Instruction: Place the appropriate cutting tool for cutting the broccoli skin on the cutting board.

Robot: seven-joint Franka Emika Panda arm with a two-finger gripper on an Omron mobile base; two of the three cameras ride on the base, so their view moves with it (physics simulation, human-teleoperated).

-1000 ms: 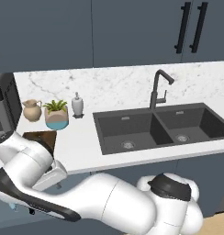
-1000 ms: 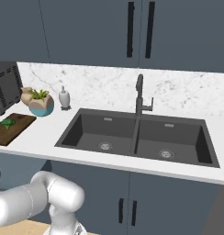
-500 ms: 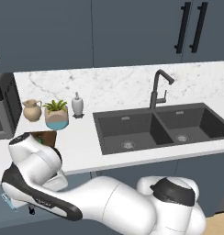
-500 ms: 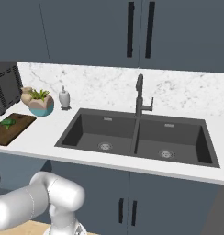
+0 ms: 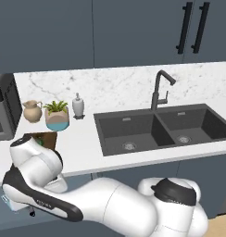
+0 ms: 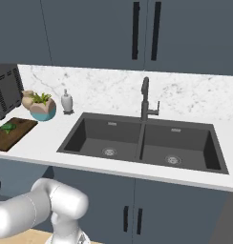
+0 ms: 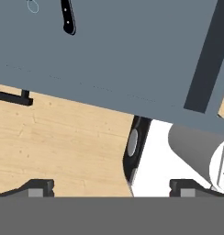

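The knife's black handle shows at the top of the hand view, lying on a flat grey-blue surface; its blade runs out of frame. My gripper is open, fingertips wide apart with nothing between them, and it is far from the handle. The dark brown cutting board lies at the counter's left end with the small green broccoli on it. In the left base view my arm hangs low in front of the counter and covers most of the board.
A faint light-blue peeler lies near the knife handle. On the counter stand a toaster, jug, potted plant and soap dispenser. A double sink with faucet is to the right. Wooden floor lies below.
My arm has folded up and pulled in from the left in front of the counter, its elbow now hiding more of the cutting board in the left base view. The things on the counter have not moved.
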